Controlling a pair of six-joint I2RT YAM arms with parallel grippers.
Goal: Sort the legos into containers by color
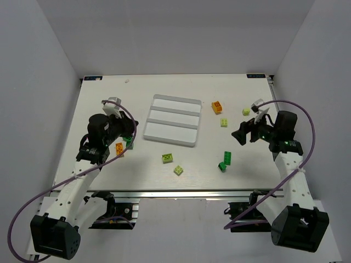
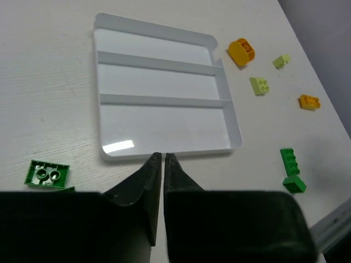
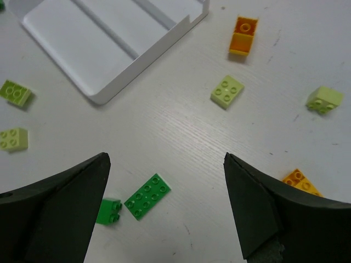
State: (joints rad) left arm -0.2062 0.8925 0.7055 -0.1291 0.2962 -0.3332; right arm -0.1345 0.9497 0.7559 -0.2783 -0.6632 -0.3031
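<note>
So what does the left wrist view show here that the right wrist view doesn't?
Only the left wrist: the whole tray with all three compartments empty, an upturned green brick at the left edge, and the left gripper, shut on nothing.
Only the right wrist: two yellow-green bricks off the tray's corner, and the right gripper, open.
Both: part of the tray, the orange brick beside it, pale bricks and two dark green bricks.

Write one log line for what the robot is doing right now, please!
left pincer: shut, empty | right pincer: open, empty | tray: empty | bricks: all outside it
</note>
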